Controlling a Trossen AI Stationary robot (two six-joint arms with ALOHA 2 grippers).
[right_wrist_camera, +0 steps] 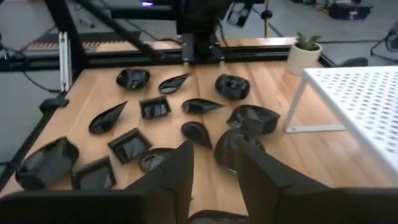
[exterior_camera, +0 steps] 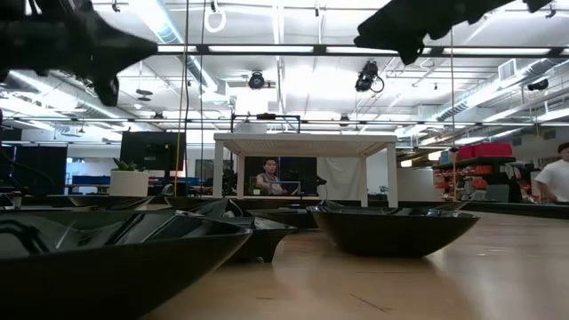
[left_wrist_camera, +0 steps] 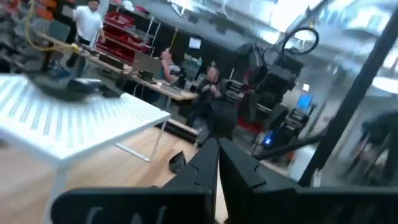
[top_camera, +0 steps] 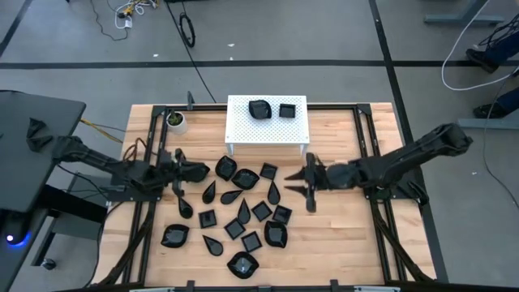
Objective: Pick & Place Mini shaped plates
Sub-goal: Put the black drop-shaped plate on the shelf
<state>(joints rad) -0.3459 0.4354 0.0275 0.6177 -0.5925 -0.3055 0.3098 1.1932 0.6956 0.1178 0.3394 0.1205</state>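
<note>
Several tiny glossy black plates [top_camera: 243, 209], square, teardrop and lobed, lie scattered on the wooden table; the right wrist view shows them too [right_wrist_camera: 155, 107]. Two more plates [top_camera: 272, 109] rest on a white perforated stand [top_camera: 243, 130]. My left gripper [top_camera: 203, 169] hovers at the left of the scatter, beside a lobed plate [top_camera: 225, 168]. Its fingers [left_wrist_camera: 218, 149] are shut with nothing between them and tip up toward the room. My right gripper [top_camera: 293, 181] is open at the right of the scatter, raised above bare wood beside a teardrop plate [right_wrist_camera: 252, 118], fingers apart [right_wrist_camera: 214, 155].
A small white cup with a green plant [top_camera: 175, 120] stands left of the stand. Black rails [top_camera: 366, 146] run along both sides of the table. Bare wood lies at the table's right [top_camera: 340, 235]. People sit and stand in the room beyond [left_wrist_camera: 87, 22].
</note>
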